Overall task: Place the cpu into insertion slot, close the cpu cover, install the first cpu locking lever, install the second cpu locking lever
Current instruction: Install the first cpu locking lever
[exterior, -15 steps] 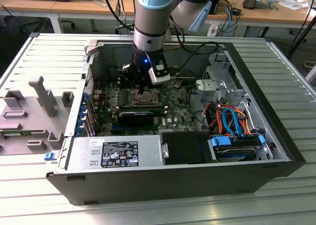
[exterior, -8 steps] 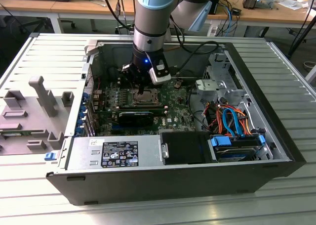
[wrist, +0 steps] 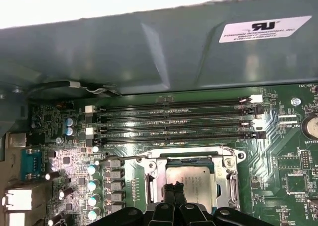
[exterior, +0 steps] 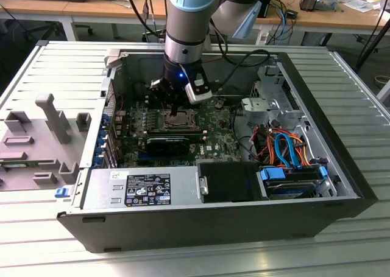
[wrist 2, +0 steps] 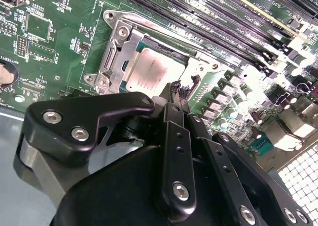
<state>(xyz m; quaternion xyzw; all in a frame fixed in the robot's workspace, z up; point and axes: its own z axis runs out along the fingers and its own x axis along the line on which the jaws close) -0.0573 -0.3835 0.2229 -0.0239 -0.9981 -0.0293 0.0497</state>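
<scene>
Cpu (wrist 2: 151,72) sits seated in the insertion slot (wrist 2: 107,62) near the middle of the green motherboard (wrist 2: 44,37), its dull silver top showing through the square window of the cpu cover (wrist 2: 124,49), which lies flat over it in both wrist views. The pincer (wrist 2: 179,91) hangs straight above the socket's edge that faces the wrist cameras, its two slim black fingertips (wrist 2: 173,89) drawn close together with only a thin gap between them and nothing visibly caught there, so it reads as clenched and empty. In the first wrist view the same fingertips (wrist: 170,192) overlap the near side of the cpu (wrist: 191,179), with the socket frame (wrist: 231,184) to either side and the long black memory slots (wrist: 174,119) lying parallel beyond it, toward the case wall (wrist: 149,47). The relation that matters is therefore short and vertical: the chip and its cover lie just under and slightly ahead of the tips, not off to one side. In the exterior view the arm (exterior: 186,27) reaches down into the open computer case (exterior: 91,222), which rests on the slatted tabletop (exterior: 341,240), with the pincer (exterior: 173,109) over the socket toward the case's far side. Whether either locking lever is latched cannot be told.
</scene>
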